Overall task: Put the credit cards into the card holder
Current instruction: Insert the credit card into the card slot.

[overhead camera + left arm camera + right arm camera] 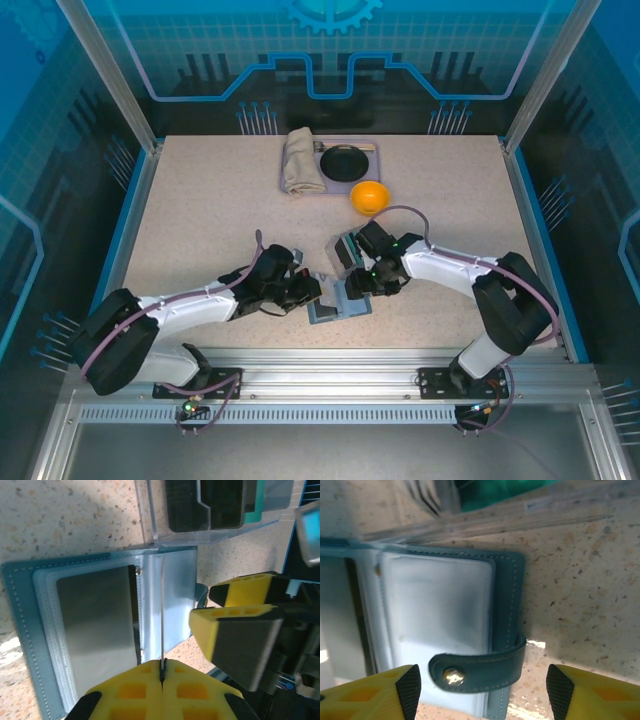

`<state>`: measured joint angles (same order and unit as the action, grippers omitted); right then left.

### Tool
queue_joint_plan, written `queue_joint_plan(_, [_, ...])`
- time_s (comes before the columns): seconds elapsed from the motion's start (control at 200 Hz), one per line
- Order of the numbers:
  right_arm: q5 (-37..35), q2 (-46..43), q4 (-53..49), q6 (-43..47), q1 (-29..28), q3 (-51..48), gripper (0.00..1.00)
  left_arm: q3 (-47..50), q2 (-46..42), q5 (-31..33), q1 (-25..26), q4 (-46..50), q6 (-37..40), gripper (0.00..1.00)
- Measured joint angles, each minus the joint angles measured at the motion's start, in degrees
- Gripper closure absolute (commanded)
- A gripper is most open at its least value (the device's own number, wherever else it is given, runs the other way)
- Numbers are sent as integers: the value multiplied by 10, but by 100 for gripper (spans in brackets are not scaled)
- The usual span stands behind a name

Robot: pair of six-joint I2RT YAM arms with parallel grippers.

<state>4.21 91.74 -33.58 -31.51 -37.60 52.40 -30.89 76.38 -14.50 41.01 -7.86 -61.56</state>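
1. The card holder (pixel 338 302), slate-blue with a snap strap (pixel 485 667), lies open at the near middle of the table (pixel 200 220).
2. Its long axis runs left-right, with the strap toward the right arm.
3. The left gripper (pixel 162 672) is clamped on one upright sleeve (pixel 161 610) of the holder. The right gripper (pixel 480 685) is spread wide.

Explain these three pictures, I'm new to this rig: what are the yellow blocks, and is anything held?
Two robot arms work at a table. One picture looks down on both; the others come from wrist cameras. The yellow blocks are claw fingers. The open blue card holder lies mid-table beside a clear case, an orange bowl farther back. The left claw is shut on a thin sheet seen edge-on; card or holder leaf, I cannot tell. The right claw is open near the holder's strap.
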Motion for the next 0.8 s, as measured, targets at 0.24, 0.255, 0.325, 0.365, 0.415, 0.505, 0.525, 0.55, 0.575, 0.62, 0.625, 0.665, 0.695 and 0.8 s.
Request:
queue_joint_plan(0.24, [-6, 19, 16, 0, 3, 0, 38, 16, 46, -3, 3, -71, 0, 100])
queue_joint_plan(0.255, [-6, 19, 17, 1, 3, 0, 39, 16, 49, -3, 3, -73, 0, 100])
queue_joint_plan(0.325, [-6, 20, 22, 0, 7, 0, 40, 19, 62, -3, 5, -79, 0, 100])
queue_joint_plan(0.365, [-5, 22, 25, -1, 10, 0, 41, 19, 67, -3, 7, -80, 0, 100])
queue_joint_plan(0.415, [-3, 24, 30, -2, 13, -2, 41, 19, 72, -3, 9, -84, 0, 100])
queue_joint_plan(0.505, [0, 26, 39, -2, 16, -7, 47, 20, 81, -3, 12, -96, 0, 100])
queue_joint_plan(0.525, [1, 27, 39, -1, 17, -7, 49, 20, 83, -3, 12, -98, 0, 100])
queue_joint_plan(0.55, [2, 27, 40, -3, 18, -7, 51, 21, 85, -3, 13, -104, 0, 100])
queue_joint_plan(0.575, [4, 27, 41, -4, 20, -7, 53, 22, 89, -3, 13, -109, 0, 100])
queue_joint_plan(0.62, [7, 28, 44, -3, 22, -7, 55, 23, 96, -3, 14, -117, 0, 100])
queue_joint_plan(0.625, [7, 29, 44, -3, 22, -8, 56, 24, 97, -3, 14, -119, -1, 100])
queue_joint_plan(0.665, [7, 29, 47, -3, 23, -10, 58, 26, 102, -3, 16, -129, -3, 100])
queue_joint_plan(0.695, [7, 29, 48, -3, 25, -13, 60, 28, 106, -3, 17, -137, -5, 100])
queue_joint_plan(0.8, [10, 29, 53, -6, 33, -18, 64, 31, 112, -3, 20, -156, -12, 100])
